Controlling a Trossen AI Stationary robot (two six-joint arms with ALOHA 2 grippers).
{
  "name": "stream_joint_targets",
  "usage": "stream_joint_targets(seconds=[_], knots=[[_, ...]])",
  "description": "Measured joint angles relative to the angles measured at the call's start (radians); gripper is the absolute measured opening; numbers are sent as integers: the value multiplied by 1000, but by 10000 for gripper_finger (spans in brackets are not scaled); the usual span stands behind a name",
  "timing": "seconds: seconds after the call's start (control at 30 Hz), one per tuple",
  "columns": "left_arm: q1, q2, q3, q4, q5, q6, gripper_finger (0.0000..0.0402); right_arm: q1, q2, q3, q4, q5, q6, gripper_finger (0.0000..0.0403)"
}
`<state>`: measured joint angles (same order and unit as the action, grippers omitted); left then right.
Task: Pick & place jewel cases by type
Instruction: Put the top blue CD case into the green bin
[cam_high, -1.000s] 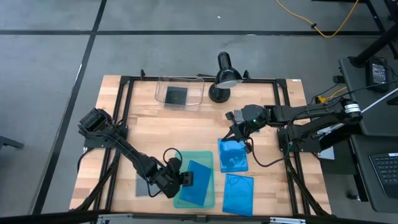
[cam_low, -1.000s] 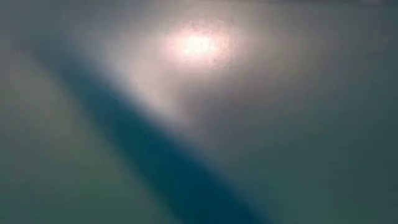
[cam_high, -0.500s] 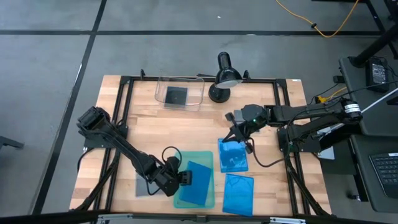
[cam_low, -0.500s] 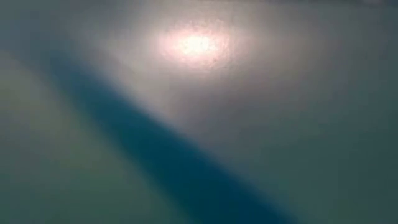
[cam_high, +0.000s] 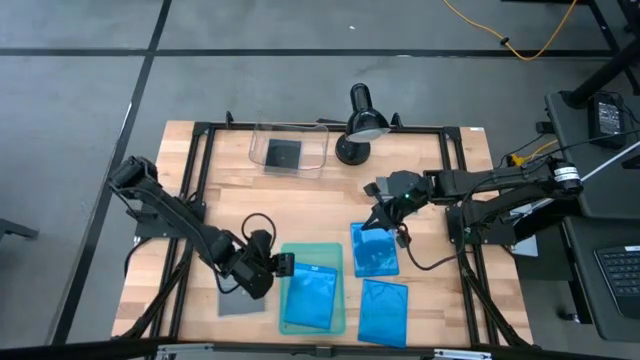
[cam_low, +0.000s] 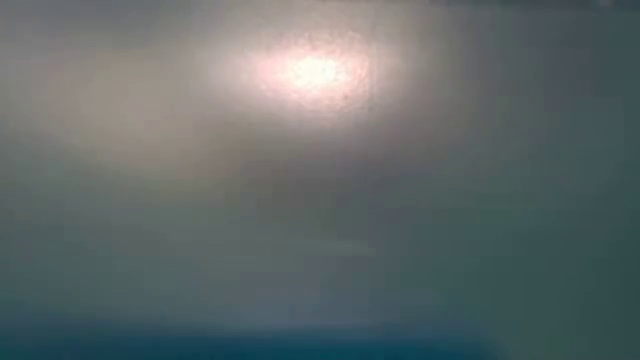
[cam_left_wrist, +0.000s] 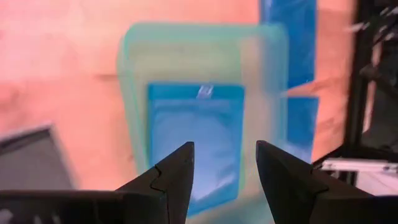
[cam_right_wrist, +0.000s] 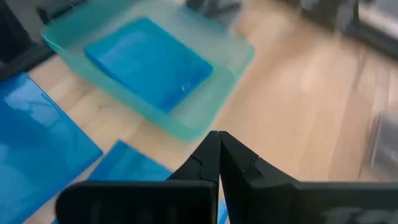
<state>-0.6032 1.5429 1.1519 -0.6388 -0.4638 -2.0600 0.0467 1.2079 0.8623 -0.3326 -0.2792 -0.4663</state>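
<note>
While left claw (cam_high: 283, 266) gapes empty, right claw (cam_high: 381, 222) clenched above farther blue case.

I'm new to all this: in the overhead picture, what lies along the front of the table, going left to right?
Grey case → left hand → green tray holding a blue case → two more blue cases, the right hand at the farther one.

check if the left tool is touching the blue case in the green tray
Apart. In the left wrist view the left tool stands open and empty, with the blue case lying flat in the green tray beyond its fingertips.
</note>
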Motion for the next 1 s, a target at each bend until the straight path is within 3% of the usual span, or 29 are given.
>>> stream_joint_targets(seconds=[0.3, 0.6, 0.77, 1.0], knots=[[59, -11, 0, -50, -70, 178, 144, -1, 0, -5, -148, 103, 218, 10], [159, -54, 0, -177, -75, 450, 9, 0, 1, -134, -183, 105, 516, 10], [228, -89, 0, -204, -68, 624, 1, 30, 1, -175, -265, 104, 644, 6], [314, -140, 0, -202, -42, 827, 1, 86, 1, -181, -279, 101, 671, 6]])
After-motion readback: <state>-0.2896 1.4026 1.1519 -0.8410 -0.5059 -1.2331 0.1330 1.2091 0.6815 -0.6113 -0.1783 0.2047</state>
